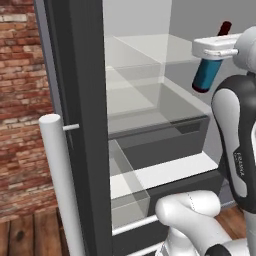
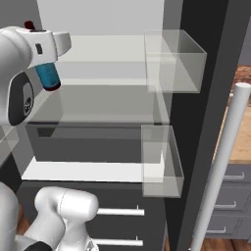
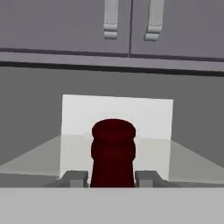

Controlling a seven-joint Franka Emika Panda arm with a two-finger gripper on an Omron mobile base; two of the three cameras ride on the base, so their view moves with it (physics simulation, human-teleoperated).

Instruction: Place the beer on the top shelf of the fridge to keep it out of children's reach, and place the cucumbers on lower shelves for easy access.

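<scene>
In the left base view, the fridge [image 1: 82,100] stands open with its dark door edge down the middle-left of the frame and a white door handle [image 1: 60,185] at lower left, a brick wall [image 1: 22,100] behind it. Clear glass panes step back inside; the top shelf [image 1: 135,50] sits in the upper middle, a lower shelf [image 1: 150,97] beneath it, and a clear bin [image 1: 127,187] hangs at lower centre. At upper right the gripper [image 1: 214,54] is clamped on the beer [image 1: 207,75], which hangs tilted, cap up and to the right, in front of the shelves and not touching them.

In the right base view, two clear door bins [image 2: 171,61] stack along the right of centre, with grey drawer cabinets [image 2: 230,201] at lower right. The bottle's teal label and dark base poke out below the white hand at upper left, above the glass.

In the hand view, the reddish cap and dark neck rise at bottom centre between the two fingertips [image 3: 74,178], pressed against both sides. Grey cabinet doors [image 3: 131,24] cross the top.
</scene>
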